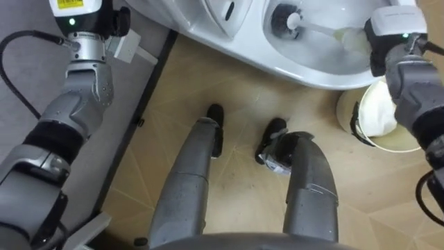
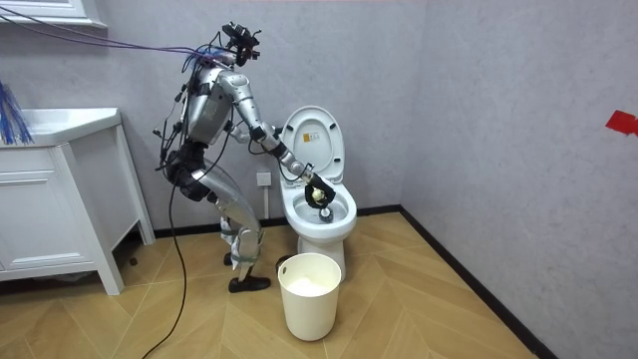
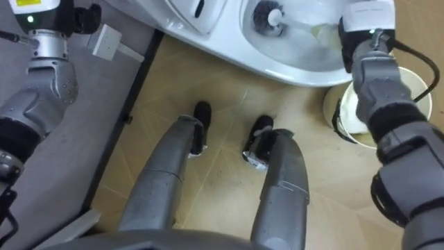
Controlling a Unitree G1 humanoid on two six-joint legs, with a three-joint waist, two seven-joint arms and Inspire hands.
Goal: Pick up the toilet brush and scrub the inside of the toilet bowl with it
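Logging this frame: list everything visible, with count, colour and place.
toilet: one, white, lid raised, against the grey wall.
toilet brush: one, dark head, pale handle, head inside the bowl.
bin: one, cream, on the floor beside the toilet.
cabinet: one, white, at the room view's left.
wall plate: one, white, low on the wall beside the toilet.
red mark: one, on the wall at the room view's right.
floor: wood, herringbone pattern.
right hand: curled round the brush handle over the bowl.
left hand: near the wall, left of the toilet.
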